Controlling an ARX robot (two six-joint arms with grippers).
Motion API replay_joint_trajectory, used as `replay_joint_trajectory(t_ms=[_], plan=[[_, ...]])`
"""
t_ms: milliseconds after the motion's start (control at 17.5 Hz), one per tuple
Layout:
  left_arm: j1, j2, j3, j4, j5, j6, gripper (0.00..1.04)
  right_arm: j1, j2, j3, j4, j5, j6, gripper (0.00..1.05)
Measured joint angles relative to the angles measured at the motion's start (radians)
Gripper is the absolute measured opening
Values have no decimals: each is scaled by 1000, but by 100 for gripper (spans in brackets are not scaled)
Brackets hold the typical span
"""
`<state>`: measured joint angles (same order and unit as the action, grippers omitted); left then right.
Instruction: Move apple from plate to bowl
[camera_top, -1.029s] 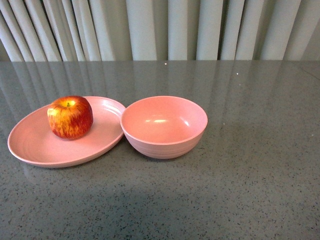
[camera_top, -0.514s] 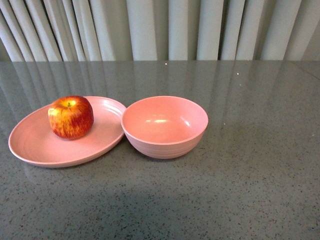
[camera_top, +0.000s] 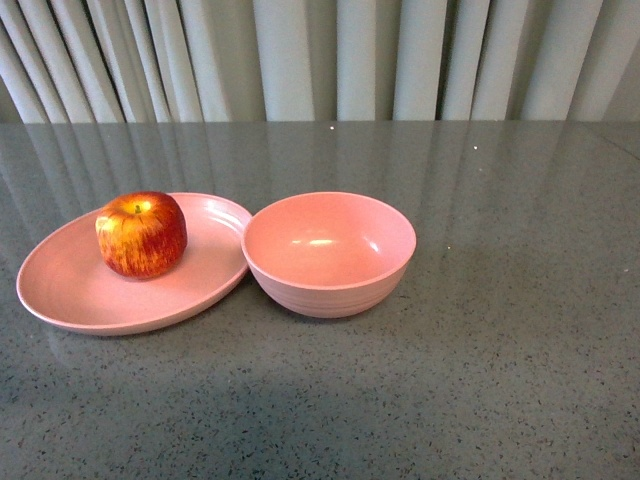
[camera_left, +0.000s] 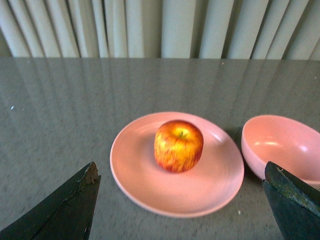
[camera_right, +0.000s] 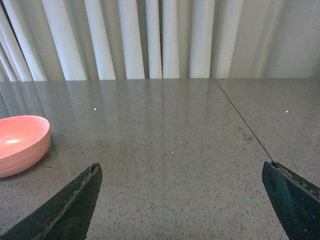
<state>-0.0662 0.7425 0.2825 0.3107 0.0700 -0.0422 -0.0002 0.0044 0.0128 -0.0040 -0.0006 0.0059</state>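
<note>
The apple sits upright on the plate, stem dimple up, near the plate's middle. The bowl stands empty just right of the plate; whether its wall touches the plate rim cannot be confirmed. The left gripper has its fingers spread wide and holds nothing, and the apple is framed between them but well ahead. The right gripper is likewise spread and empty, facing the bare table beside the bowl. Probable faults:

- If one finger contacts the apple first, the round fruit is likely to roll across the shallow plate.
- A low approach may strike the plate rim and slide the plate on the glossy surface.
- An off-centre grip may let the apple slip.
- A low carry risks knocking the bowl rim.
- A high release may bounce the apple out.
</note>
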Motion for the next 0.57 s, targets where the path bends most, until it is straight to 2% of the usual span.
replay_joint_trajectory(t_ms=[171, 286, 343, 571], plan=[[-14, 325, 166, 154, 60, 71, 98, 0, 0, 0, 0, 0, 0, 98], [-26, 443, 214, 163, 86, 109, 98, 0, 0, 0, 0, 0, 0, 98], [-38, 607, 305, 169, 110, 153, 98, 0, 0, 0, 0, 0, 0, 98], [-29, 796, 432, 162, 119, 152, 98, 0, 0, 0, 0, 0, 0, 98]])
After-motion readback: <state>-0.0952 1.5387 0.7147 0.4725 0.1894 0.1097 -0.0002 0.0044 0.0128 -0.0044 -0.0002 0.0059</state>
